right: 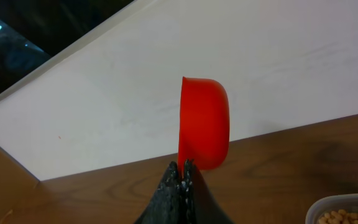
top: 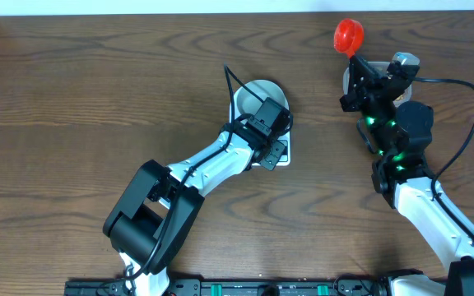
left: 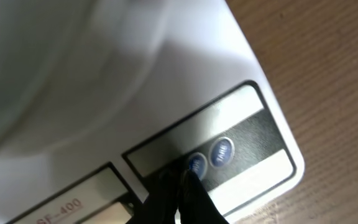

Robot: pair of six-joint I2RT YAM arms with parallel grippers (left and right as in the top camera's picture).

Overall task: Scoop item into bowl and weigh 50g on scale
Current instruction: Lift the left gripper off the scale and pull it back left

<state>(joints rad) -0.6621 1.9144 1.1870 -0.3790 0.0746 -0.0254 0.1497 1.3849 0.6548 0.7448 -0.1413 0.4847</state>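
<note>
The pale bowl (top: 252, 93) stands on the white scale (top: 284, 159) at mid-table. My left gripper (top: 275, 150) is shut with nothing in it. In the left wrist view its tips (left: 182, 177) rest on one of the two round blue buttons (left: 222, 152) of the scale (left: 185, 68), and the bowl (left: 48, 56) is a blur at upper left. My right gripper (top: 357, 59) is shut on the handle of a red scoop (top: 349, 35), lifted near the table's far edge. The right wrist view shows the scoop (right: 204, 121) above my right gripper (right: 184, 167). Tan beans (right: 342, 216) lie in a clear tub.
The clear tub (right: 328, 205) sits at the lower right of the right wrist view; overhead it is mostly hidden under the right arm. A white wall (right: 260, 68) rises behind the table's far edge. Bare brown wood (top: 81, 107) lies to the left.
</note>
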